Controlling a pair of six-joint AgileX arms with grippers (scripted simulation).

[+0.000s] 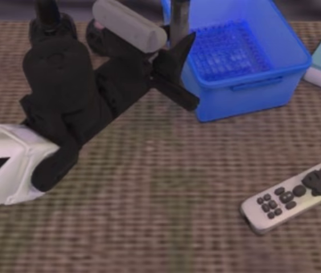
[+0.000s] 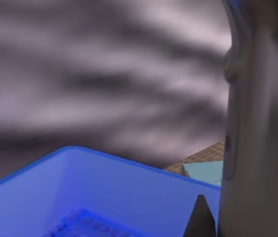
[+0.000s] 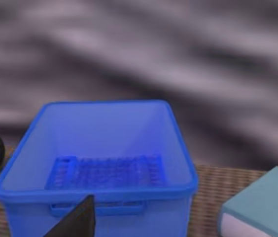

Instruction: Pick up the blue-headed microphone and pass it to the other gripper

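- The left gripper (image 1: 175,71) is seen at the near-left corner of the blue bin (image 1: 288,57), its two black fingers (image 1: 178,52) spread in a V around the lower end of a slim grey handle
- Whether the pads actually bear on the handle cannot be told from above; in the left wrist view the handle fills the side of the frame right beside one fingertip (image 2: 199,217)
- The blue-headed microphone (image 1: 180,20) is held upright, its long axis standing almost vertical above the fingers, over the bin's left wall
- Only its silver-grey shaft is shown; the blue head is cut off by the edge of the top view
- The right gripper (image 3: 77,219) is out of the top view; one dark fingertip is shown facing the bin, so its opening cannot be judged
- For a handover, the shaft's free length above the left fingers would be offered
- A remote (image 1: 291,196) lies on the worktop (image 1: 160,187), well apart
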